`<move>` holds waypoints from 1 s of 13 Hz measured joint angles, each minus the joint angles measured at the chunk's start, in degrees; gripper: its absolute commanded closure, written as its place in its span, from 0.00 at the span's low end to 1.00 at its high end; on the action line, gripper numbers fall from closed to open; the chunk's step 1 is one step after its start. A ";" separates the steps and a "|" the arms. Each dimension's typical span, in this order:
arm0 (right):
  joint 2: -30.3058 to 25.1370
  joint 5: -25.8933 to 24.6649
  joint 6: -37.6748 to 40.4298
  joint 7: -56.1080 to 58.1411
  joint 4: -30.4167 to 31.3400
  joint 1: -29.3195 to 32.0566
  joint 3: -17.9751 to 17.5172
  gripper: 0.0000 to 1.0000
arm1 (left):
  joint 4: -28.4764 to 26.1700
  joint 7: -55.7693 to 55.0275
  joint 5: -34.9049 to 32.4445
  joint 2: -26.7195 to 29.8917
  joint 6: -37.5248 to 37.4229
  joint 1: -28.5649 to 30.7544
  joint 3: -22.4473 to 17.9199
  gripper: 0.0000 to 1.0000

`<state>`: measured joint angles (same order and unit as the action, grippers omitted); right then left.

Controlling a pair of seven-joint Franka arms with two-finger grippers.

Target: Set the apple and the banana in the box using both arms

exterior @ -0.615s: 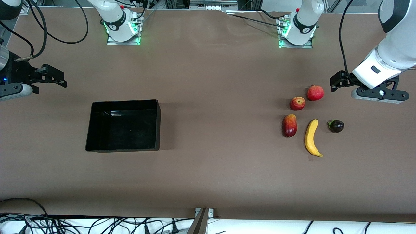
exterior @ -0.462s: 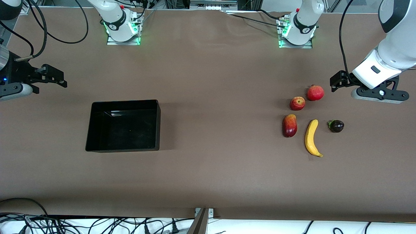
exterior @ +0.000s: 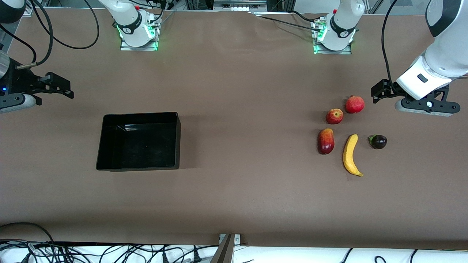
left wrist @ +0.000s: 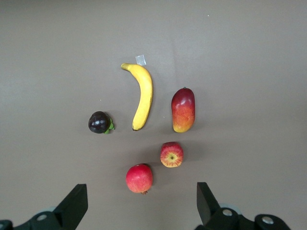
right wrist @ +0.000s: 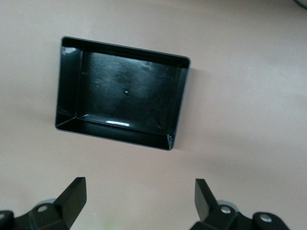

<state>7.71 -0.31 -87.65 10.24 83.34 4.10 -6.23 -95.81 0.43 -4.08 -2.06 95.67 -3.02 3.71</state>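
Both sets of fingers stand spread wide and hold nothing. The left gripper (left wrist: 139, 211) hangs over the counter (exterior: 248, 91) at the left arm's end, just beside the fruit cluster, its fingers (left wrist: 74, 203) showing wide apart in the left wrist view. The right gripper (right wrist: 139, 203) hangs over the right arm's end of the counter, near the edge, with its fingers (right wrist: 72, 196) equally released.

The apple (exterior: 334, 116) lies on the counter touching nothing, just beside a deeper red round fruit (exterior: 354, 104). The banana (exterior: 351, 155) lies nearer the front camera, between a red-yellow mango (exterior: 325, 141) and a small dark purple fruit (exterior: 378, 141). The box (exterior: 139, 141) sits empty toward the right arm's end, well apart from all the fruit.

The main risk, as I judge it, is picking the wrong fruit: the apple and the red round fruit look alike and sit close, so a descent slightly off could close on the neighbour or knock it away. The banana's curve could let it twist out of a grip taken near its tip. The box is well apart, so a handover or a long carry could drop a fruit.

The left wrist view shows the apple's stem dimple and a small pale tag at the banana's end; the front view shows neither clearly. Both the right wrist view and the front view look into the box's bare floor.
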 measured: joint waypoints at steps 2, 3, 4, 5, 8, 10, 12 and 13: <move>0.62 -1.28 -1.38 0.00 2.07 -0.14 -0.01 0.00 | 0.02 0.00 0.00 0.00 0.00 0.00 0.00 0.00; 1.19 -1.45 -4.45 0.00 4.81 -0.18 0.00 0.00 | 0.03 0.00 0.00 0.00 0.00 0.00 0.00 0.00; 1.98 -1.64 -9.20 -0.03 8.64 -0.18 0.03 0.00 | 0.05 0.00 0.00 0.00 0.00 0.00 0.00 0.00; 2.91 -1.78 -14.66 -0.25 12.98 -0.18 0.13 0.00 | 0.06 0.00 0.00 0.00 0.00 0.00 0.00 0.00; 6.82 -1.87 -31.08 -0.97 24.67 -0.19 0.96 0.00 | 0.10 0.00 0.00 0.00 0.00 0.00 0.00 0.00; 11.09 -1.87 -38.04 -0.98 27.39 -0.13 2.61 0.00 | 0.11 0.00 0.00 0.00 -0.01 -0.01 0.00 0.00; 15.60 -1.87 -42.57 -0.95 27.61 0.49 4.02 0.02 | 0.11 0.00 0.00 0.00 -0.02 -0.01 0.00 0.00; 17.49 -1.87 -44.53 -0.95 27.61 1.09 4.27 0.08 | 0.11 0.00 0.00 0.00 -0.02 -0.01 0.00 0.00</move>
<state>25.19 -2.18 -132.19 9.29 110.96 5.19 -1.96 -95.70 0.43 -4.07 -2.06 95.65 -3.03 3.71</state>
